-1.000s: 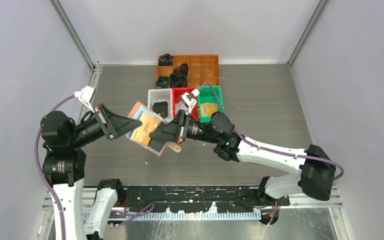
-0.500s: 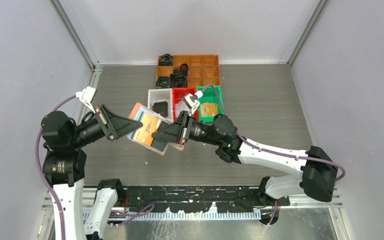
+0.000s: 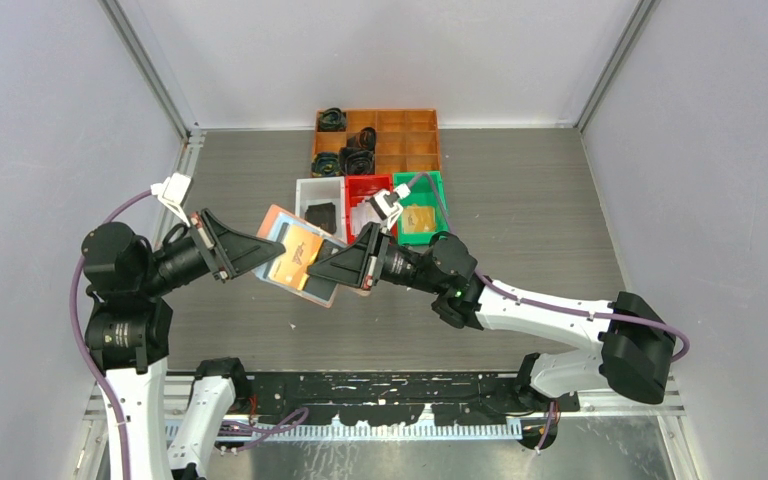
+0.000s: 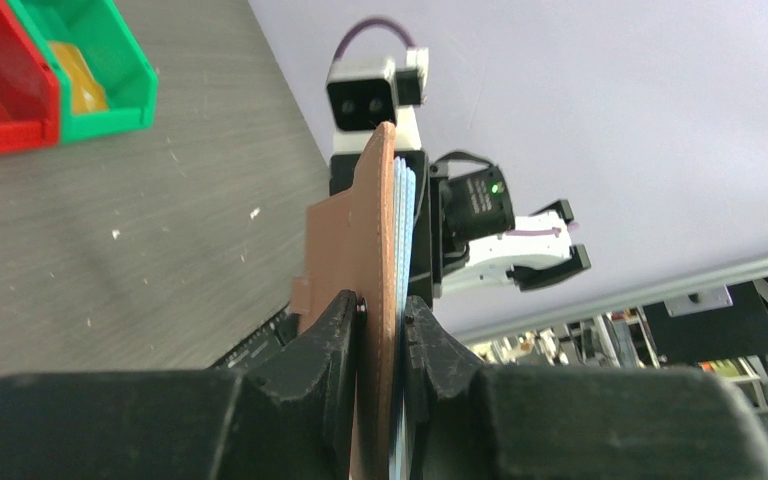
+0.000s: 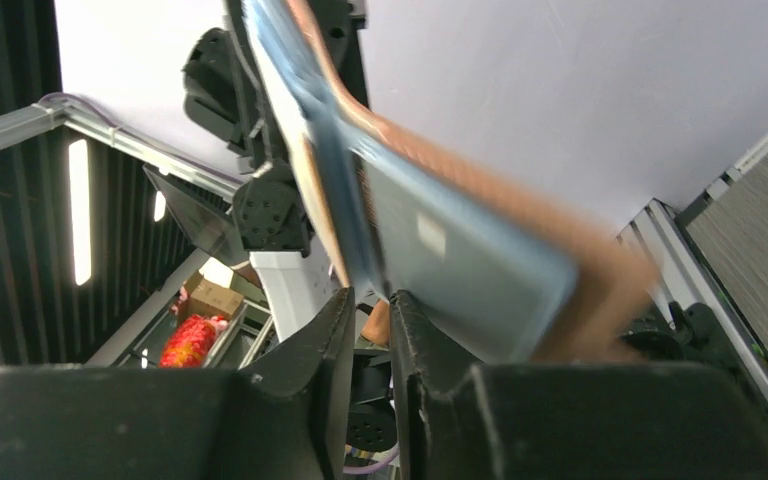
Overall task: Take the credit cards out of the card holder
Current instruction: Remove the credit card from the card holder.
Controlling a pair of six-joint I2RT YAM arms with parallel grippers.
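Observation:
The card holder (image 3: 305,290), tan-backed with a grey-blue pocket face, hangs tilted above the table. My left gripper (image 3: 280,246) is shut on its left edge. In the left wrist view my jaws (image 4: 380,305) clamp the holder's tan back (image 4: 378,220) edge-on. An orange-yellow credit card (image 3: 296,255) sits in its face. My right gripper (image 3: 312,270) meets the holder's right edge. In the right wrist view the gripper (image 5: 368,295) has its jaws a narrow gap apart under the blurred grey-blue face (image 5: 460,260). I cannot tell whether they pinch anything.
A white bin (image 3: 305,188) holding a flat black item, a red bin (image 3: 360,183) and a green bin (image 3: 430,185) holding a flat yellow item stand behind the holder. An orange tray (image 3: 400,135) with black coiled bundles is at the back. The red (image 4: 0,110) and green (image 4: 110,100) bins show in the left wrist view.
The holder and both grippers are in about the same place. The strap tab that showed below the right gripper is now hidden behind it.

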